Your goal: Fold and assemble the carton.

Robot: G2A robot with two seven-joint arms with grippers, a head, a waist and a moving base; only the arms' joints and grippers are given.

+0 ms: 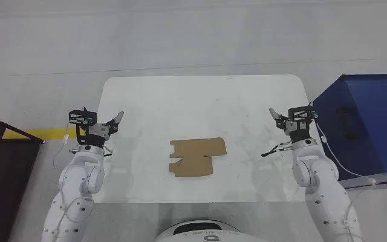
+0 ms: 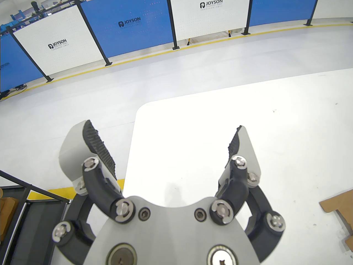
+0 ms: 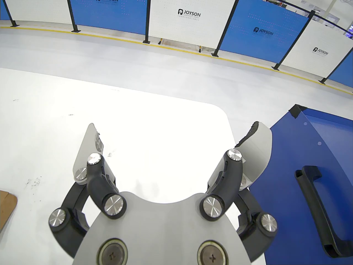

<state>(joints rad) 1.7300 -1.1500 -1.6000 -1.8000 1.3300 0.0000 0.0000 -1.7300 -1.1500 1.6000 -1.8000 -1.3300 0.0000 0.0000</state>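
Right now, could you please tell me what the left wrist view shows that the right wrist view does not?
Left wrist view, not the right: the open left gripper over the table's corner, and a black-framed stand on the floor beside the table.

Right wrist view, not the left: the open right gripper, and a blue bin with a black handle beside the table.

Shared: the white table, an edge of the flat carton lying on it, and the blue-and-white fence panels behind.

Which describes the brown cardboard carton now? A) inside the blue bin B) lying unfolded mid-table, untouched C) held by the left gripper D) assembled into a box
B: the brown cardboard carton lies flat on the white table, with the left gripper and right gripper open, off to its sides.
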